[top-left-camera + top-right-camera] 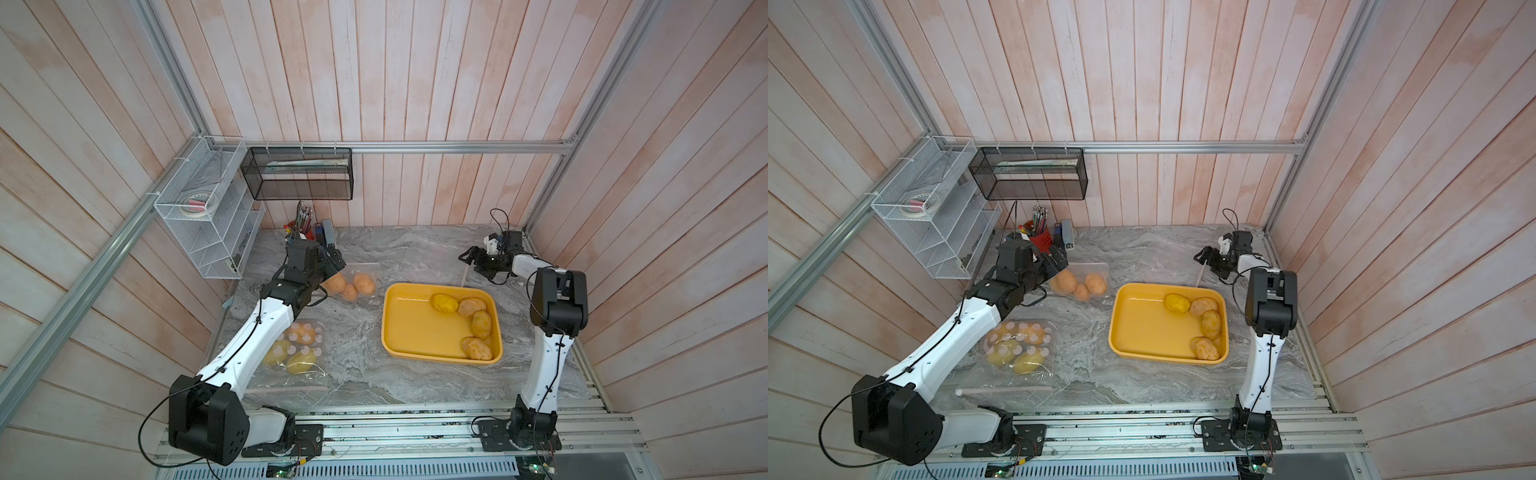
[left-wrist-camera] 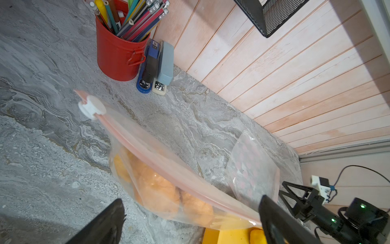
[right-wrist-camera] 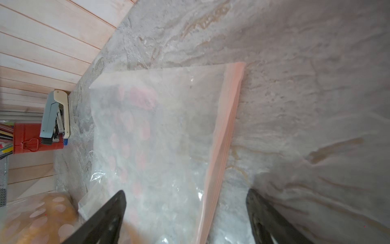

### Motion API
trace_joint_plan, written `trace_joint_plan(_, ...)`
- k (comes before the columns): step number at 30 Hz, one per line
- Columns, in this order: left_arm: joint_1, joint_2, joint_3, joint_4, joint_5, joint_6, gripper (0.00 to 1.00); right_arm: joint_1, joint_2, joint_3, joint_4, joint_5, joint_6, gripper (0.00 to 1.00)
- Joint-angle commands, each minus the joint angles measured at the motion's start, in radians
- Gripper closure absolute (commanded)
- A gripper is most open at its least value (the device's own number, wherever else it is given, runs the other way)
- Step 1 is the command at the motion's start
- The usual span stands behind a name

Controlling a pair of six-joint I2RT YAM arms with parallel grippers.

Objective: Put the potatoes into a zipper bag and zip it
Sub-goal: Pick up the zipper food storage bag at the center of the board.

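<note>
Several potatoes [image 1: 471,306] [image 1: 1203,306] lie along the right side of the yellow tray [image 1: 415,328]. A clear zipper bag [image 2: 158,190] [image 1: 349,284] holds three orange ones; its white slider [image 2: 91,106] sits at the end of the pink zip strip. My left gripper [image 2: 190,219] [image 1: 336,259] is open high above this bag, touching nothing. An empty zipper bag [image 3: 158,137] [image 1: 432,259] lies flat at the back right. My right gripper [image 3: 185,211] [image 1: 469,257] hangs open over it, with the bag's pink zip strip [image 3: 223,147] between the fingers, apart from both.
A dotted bag with yellow and orange potatoes [image 1: 297,347] lies at the front left beside the left arm. A red pencil cup [image 2: 118,55] and two staplers [image 2: 156,67] stand at the back wall. A white wire rack [image 1: 208,208] and a black mesh basket [image 1: 297,174] hang above.
</note>
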Motion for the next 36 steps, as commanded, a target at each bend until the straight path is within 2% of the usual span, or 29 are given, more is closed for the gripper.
trace_joint_plan(1,-0.003,-0.019,0.020,0.004,-0.028,0.016,0.00,0.016,0.063,0.060,-0.083,-0.061,0.005,0.13)
trace_joint_plan(11,-0.003,-0.029,0.020,0.000,-0.041,0.018,0.00,0.098,0.260,0.330,-0.216,-0.108,0.001,0.20)
trace_joint_plan(15,-0.003,-0.029,0.022,-0.002,-0.043,0.020,0.00,0.127,0.299,0.420,-0.266,-0.081,-0.003,0.24)
trace_joint_plan(18,-0.003,-0.026,0.021,-0.003,-0.046,0.018,0.00,0.145,0.303,0.438,-0.260,-0.076,0.005,0.40)
trace_joint_plan(20,-0.002,-0.023,0.022,-0.003,-0.045,0.018,0.00,0.156,0.309,0.449,-0.254,-0.083,0.011,0.55)
trace_joint_plan(22,-0.003,-0.018,0.022,-0.003,-0.040,0.017,0.01,0.168,0.310,0.455,-0.244,-0.112,0.021,0.77)
trace_joint_plan(25,-0.004,-0.012,0.026,-0.007,-0.037,0.012,0.02,0.184,0.281,0.447,-0.227,-0.124,0.031,0.99)
trace_joint_plan(29,-0.028,-0.012,0.040,-0.021,-0.072,0.004,0.04,0.194,0.179,0.378,-0.173,-0.124,0.046,1.00)
trace_joint_plan(31,-0.075,-0.012,0.050,-0.025,-0.137,-0.018,0.04,0.194,0.094,0.284,-0.090,-0.131,0.082,1.00)
trace_joint_plan(36,-0.205,0.039,0.111,-0.010,-0.176,-0.077,0.05,0.201,-0.097,0.066,0.123,-0.128,0.176,1.00)
